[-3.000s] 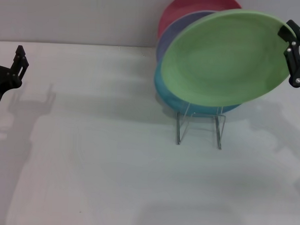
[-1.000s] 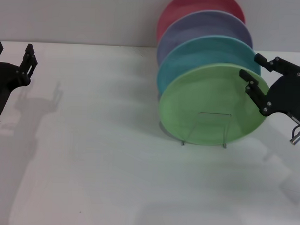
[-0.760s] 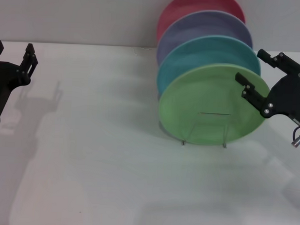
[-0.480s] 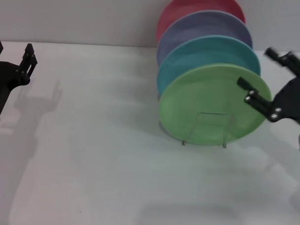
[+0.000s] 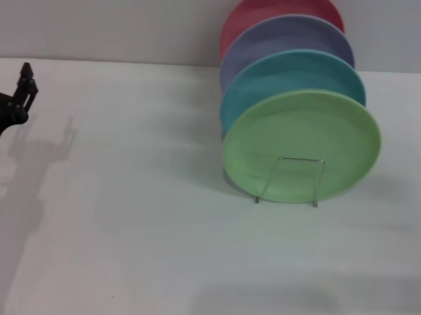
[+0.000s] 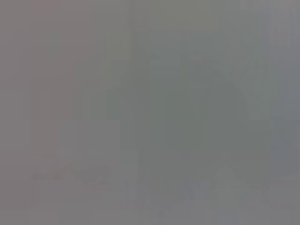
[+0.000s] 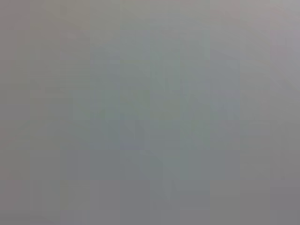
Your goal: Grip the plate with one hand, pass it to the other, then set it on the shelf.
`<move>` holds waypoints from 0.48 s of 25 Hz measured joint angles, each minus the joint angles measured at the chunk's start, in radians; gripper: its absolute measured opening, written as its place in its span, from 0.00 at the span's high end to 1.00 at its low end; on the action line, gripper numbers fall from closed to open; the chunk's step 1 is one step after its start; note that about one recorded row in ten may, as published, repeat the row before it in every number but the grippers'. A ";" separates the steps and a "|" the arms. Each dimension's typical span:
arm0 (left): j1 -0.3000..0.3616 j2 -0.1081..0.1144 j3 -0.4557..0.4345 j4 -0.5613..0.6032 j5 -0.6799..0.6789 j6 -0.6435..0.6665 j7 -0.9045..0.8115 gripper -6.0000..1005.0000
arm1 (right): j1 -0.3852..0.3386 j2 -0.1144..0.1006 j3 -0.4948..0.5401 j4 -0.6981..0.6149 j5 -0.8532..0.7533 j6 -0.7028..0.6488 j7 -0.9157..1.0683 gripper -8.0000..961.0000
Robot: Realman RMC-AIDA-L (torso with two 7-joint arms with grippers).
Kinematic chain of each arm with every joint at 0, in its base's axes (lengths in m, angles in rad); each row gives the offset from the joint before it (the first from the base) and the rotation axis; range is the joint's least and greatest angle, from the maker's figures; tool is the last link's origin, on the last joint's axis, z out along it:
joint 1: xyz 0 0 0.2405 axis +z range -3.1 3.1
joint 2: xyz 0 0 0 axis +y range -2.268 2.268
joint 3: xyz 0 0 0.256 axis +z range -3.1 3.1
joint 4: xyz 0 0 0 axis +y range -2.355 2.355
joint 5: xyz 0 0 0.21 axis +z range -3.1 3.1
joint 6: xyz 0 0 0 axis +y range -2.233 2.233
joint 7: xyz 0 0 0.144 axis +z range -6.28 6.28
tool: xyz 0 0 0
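Observation:
In the head view the light green plate (image 5: 301, 129) stands upright at the front of the wire shelf (image 5: 300, 159), leaning back against the turquoise plate (image 5: 291, 69). No gripper touches it. My left gripper (image 5: 20, 95) shows only partly at the far left edge of the table, well away from the plates. My right gripper is out of view. Both wrist views are a blank grey and show nothing.
Behind the turquoise plate stand a lavender plate (image 5: 287, 36) and a red plate (image 5: 271, 7), all upright in a row toward the back wall. The white table (image 5: 139, 231) stretches to the left and front of the rack.
The right gripper lowered the green plate into the rack, let go and drew off to the right out of view. The left gripper shifted slightly at the left edge.

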State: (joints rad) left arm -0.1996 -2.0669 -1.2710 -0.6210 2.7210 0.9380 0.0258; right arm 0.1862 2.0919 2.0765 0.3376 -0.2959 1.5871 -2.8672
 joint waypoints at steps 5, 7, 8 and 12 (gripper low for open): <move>-0.011 -0.002 0.000 0.065 -0.004 0.081 -0.002 0.30 | -0.009 0.000 0.000 -0.059 0.199 -0.073 0.056 0.14; -0.016 -0.002 0.000 0.082 -0.004 0.088 -0.003 0.30 | 0.004 0.001 0.000 -0.087 0.244 -0.079 0.057 0.14; -0.016 -0.002 0.000 0.084 -0.004 0.088 -0.004 0.30 | 0.010 0.000 -0.001 -0.097 0.256 -0.081 0.057 0.14; -0.030 -0.002 -0.001 0.117 -0.005 0.100 -0.005 0.30 | 0.018 0.001 -0.008 -0.108 0.262 -0.082 0.057 0.14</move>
State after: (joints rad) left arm -0.2298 -2.0693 -1.2725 -0.5039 2.7158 1.0380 0.0213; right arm 0.2047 2.0924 2.0687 0.2292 -0.0339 1.5056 -2.8100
